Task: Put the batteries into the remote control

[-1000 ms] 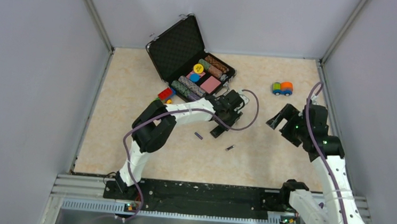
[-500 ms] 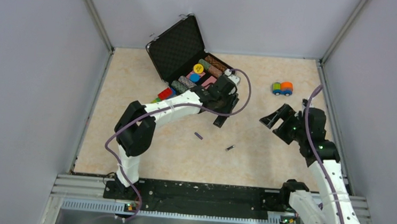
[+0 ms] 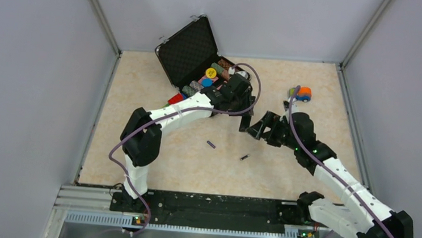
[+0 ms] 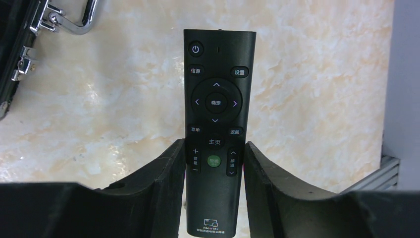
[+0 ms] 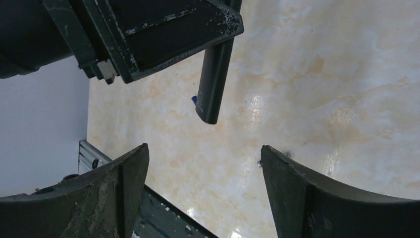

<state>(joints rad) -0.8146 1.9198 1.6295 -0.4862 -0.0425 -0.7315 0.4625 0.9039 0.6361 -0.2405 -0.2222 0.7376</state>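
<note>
The remote control [image 4: 218,99], a slim black bar with its buttons facing the camera, is clamped between the two fingers of my left gripper [image 4: 214,151], which is shut on its lower half. In the top view it hangs off the table [image 3: 308,161] just right of the poker chip case. My right gripper [image 3: 257,128] is open and empty, close to the remote's [image 5: 214,84] free end. The purple battery [image 3: 210,144] and the dark battery [image 3: 245,156] lie on the table in front of both grippers.
The open black case [image 3: 191,49] with poker chips stands at the back, its metal handle [image 4: 74,20] near my left gripper. Coloured blocks [image 3: 176,99] lie beside the case. A toy car [image 3: 300,93] sits at the back right.
My left arm has carried the remote up. My right arm has swung left across the table towards the remote, its jaws still open.
</note>
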